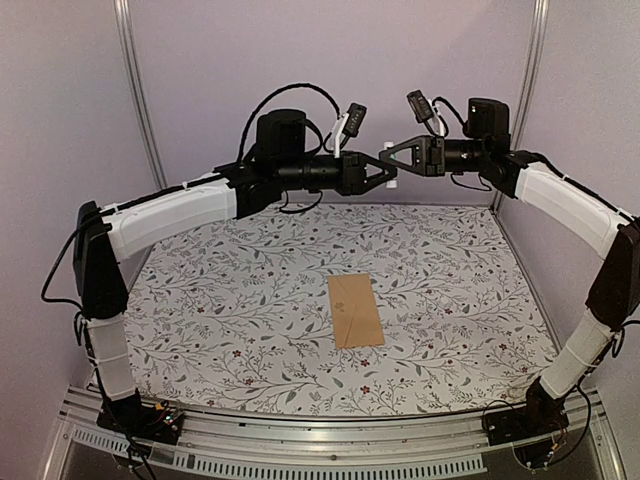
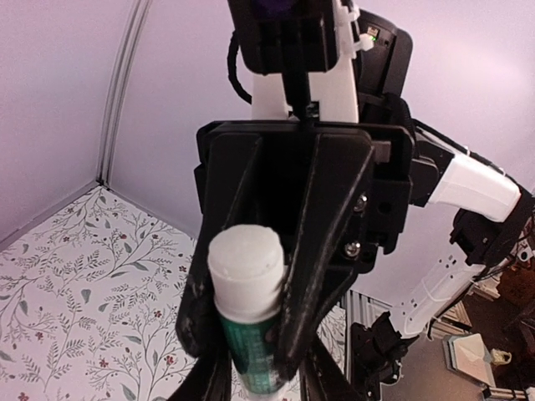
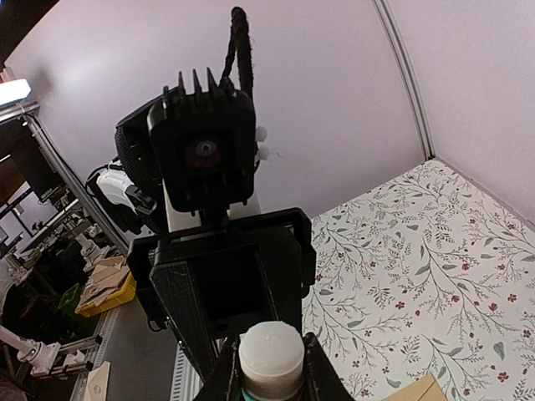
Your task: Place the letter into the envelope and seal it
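The tan envelope [image 1: 355,310] lies flat on the floral cloth, mid-table; one corner shows in the right wrist view [image 3: 418,391]. The cream letter is not in view. Both grippers meet tip to tip high above the back of the table. Between them stands an upright glue stick [image 2: 244,276] with a white top and green body. It also shows in the right wrist view [image 3: 270,355] and as a small white end in the top view [image 1: 392,183]. My left gripper [image 1: 388,172] [image 2: 255,380] is closing on its green body. My right gripper [image 1: 385,158] [image 3: 270,376] is shut just below its white top.
The floral tablecloth [image 1: 230,300] covers the table. Purple walls with metal corner posts [image 1: 135,90] close the back and sides. An aluminium rail [image 1: 320,445] runs along the near edge by the arm bases.
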